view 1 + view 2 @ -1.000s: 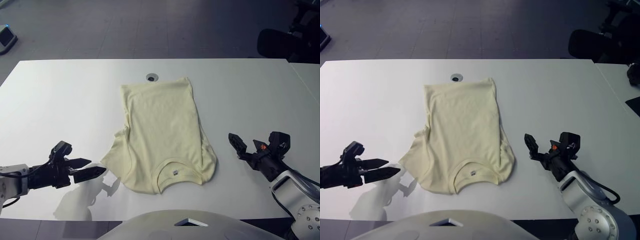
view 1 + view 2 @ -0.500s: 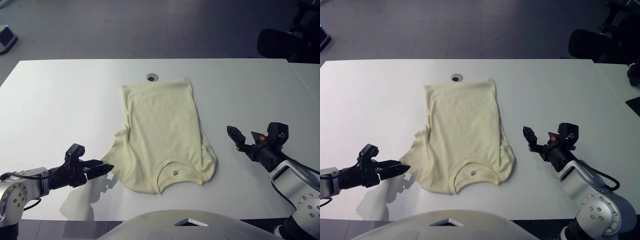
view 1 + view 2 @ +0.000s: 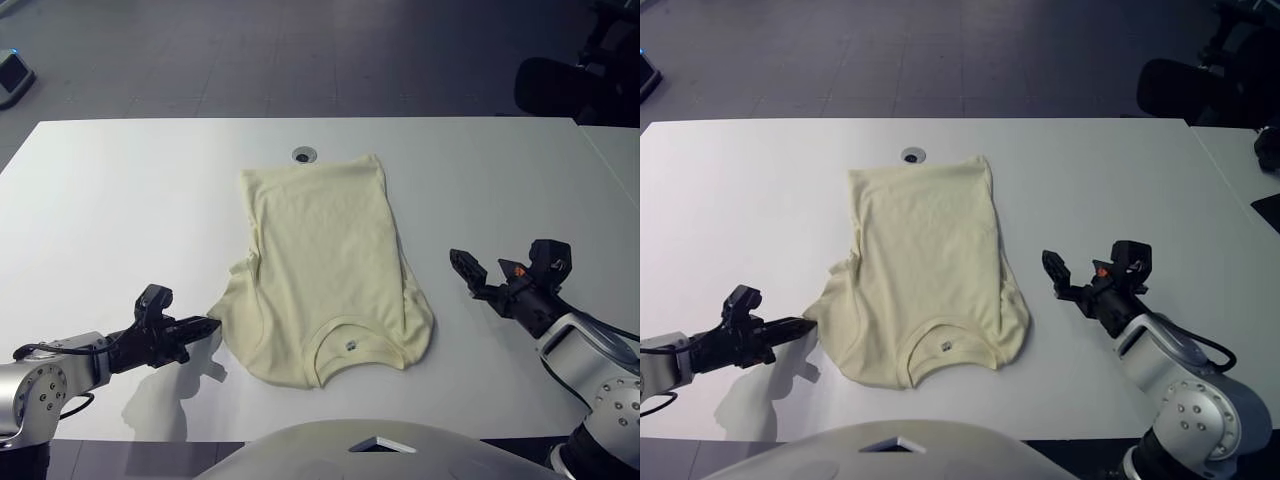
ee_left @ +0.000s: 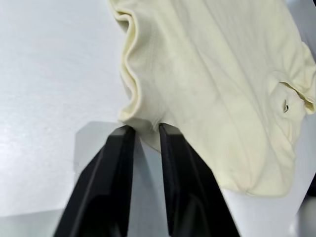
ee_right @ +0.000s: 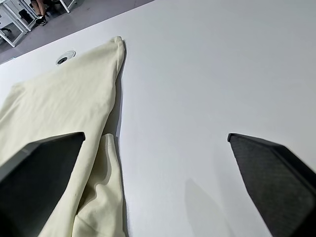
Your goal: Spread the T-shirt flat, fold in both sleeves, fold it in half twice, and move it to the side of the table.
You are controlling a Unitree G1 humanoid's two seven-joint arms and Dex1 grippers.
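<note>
A pale yellow T-shirt (image 3: 320, 260) lies on the white table (image 3: 120, 200), collar toward me and hem at the far side. Its body is narrow, and both sleeves sit bunched near the collar. My left gripper (image 3: 205, 323) is low on the table at the left sleeve's edge. In the left wrist view its fingers (image 4: 118, 163) stand a narrow gap apart, nearly shut, and the sleeve hem (image 4: 143, 129) lies at the tips. My right gripper (image 3: 485, 268) hovers wide open to the right of the shirt, a short way from the right sleeve (image 5: 106, 163), with nothing in it.
A round cable grommet (image 3: 303, 154) sits in the table just beyond the shirt's far hem. A dark chair (image 3: 570, 85) stands off the table's far right corner. Bare tabletop stretches left and right of the shirt.
My left gripper has come down toward the table until its tips reach the left sleeve's hem. My right gripper has edged slightly left, toward the shirt. The shirt has not moved.
</note>
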